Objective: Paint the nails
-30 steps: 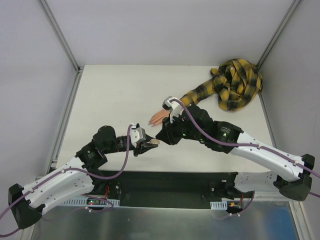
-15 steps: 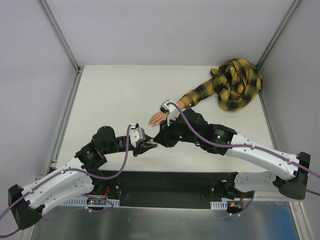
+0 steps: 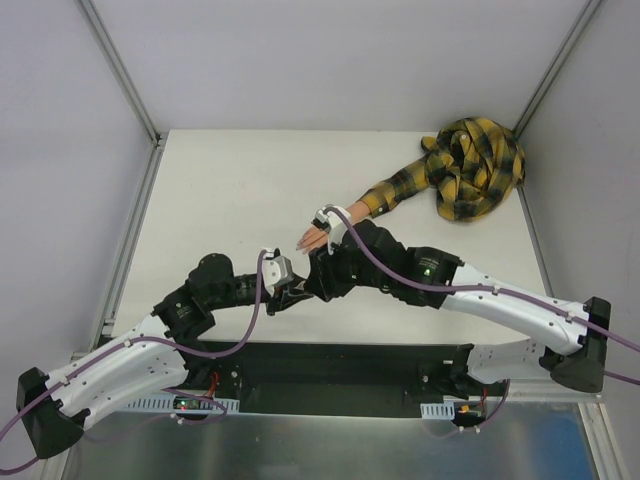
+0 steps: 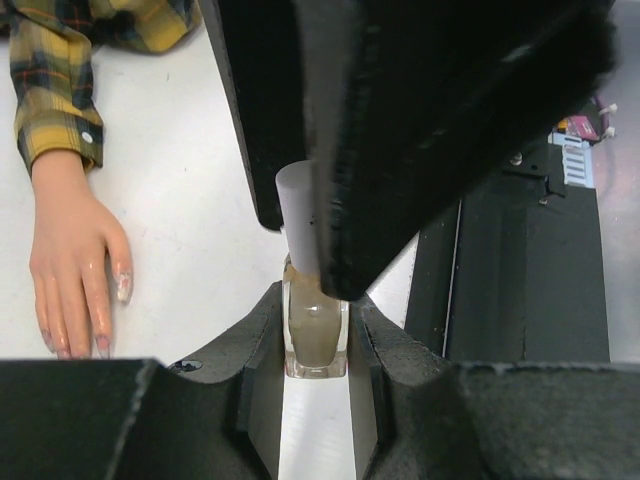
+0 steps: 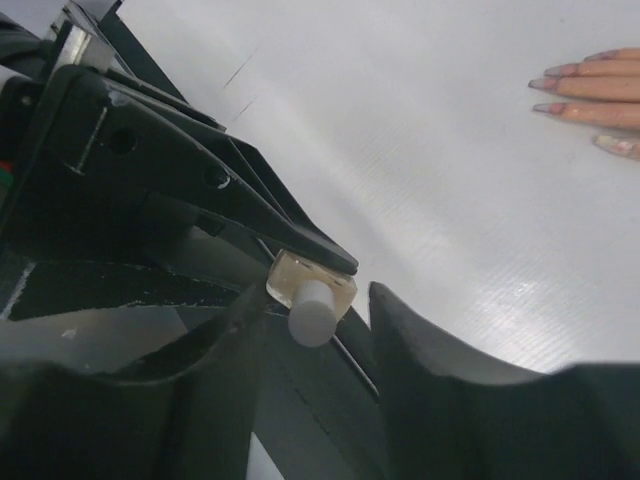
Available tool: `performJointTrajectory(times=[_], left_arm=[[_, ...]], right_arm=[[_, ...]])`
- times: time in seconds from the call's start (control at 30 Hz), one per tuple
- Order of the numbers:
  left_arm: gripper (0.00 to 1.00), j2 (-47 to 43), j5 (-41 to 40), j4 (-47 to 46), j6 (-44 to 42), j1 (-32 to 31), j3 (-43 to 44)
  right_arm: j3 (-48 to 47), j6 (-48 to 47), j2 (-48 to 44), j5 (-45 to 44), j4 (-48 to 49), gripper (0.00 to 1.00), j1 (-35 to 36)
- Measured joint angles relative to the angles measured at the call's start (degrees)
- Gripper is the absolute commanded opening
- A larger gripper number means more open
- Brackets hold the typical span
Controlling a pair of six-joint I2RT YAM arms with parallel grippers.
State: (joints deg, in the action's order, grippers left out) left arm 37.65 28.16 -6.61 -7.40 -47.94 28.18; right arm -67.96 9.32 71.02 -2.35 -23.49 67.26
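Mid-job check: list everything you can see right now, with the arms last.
table: one, white, under everything
mannequin hand: one, peach, flat on the table just beyond the claws
nails: a few show, pale pink, on its fingertips
plaid sleeve: one, yellow and black, running from the wrist to a heap at the far right corner
polish bottle: one, clear with beige fill, clamped in the left claw
cap: one, white, on the bottle
cables: purple, along both arms
left claw: black, shut on the bottle
right claw: black, open, fingers either side of the cap
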Motion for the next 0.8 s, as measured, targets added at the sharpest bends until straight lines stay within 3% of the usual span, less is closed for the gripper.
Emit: performJointTrajectory(times=[0.03, 0.13, 0.27, 0.57, 0.8], left_arm=[[0.00, 0.0, 0.2, -0.7, 0.1, 0.0, 0.0], [0.00, 0.5, 1.2, -2.1, 0.4, 0.0, 0.1], [0.00, 1.8, 4.3, -2.5, 0.8, 0.0, 0.2], [0.00, 4.9, 18.7, -3.0, 4.4, 0.0, 2.0], [0.00, 5.0, 23.1, -4.0, 6.4, 0.0, 2.0]], right_arm=[[-1.1, -0.6, 0.0, -0.2, -1.6, 0.65, 0.0], [-4.1, -2.7, -0.5, -0.2, -5.2, 0.78, -0.1], [-6.2, -7.4, -3.6, 3.3, -9.0, 0.79, -1.2], [-7.0, -21.3, -6.0, 20.4, -13.0, 0.62, -4.9], [-6.9, -26.2, -5.6, 29.5, -12.9, 0.53, -5.6]])
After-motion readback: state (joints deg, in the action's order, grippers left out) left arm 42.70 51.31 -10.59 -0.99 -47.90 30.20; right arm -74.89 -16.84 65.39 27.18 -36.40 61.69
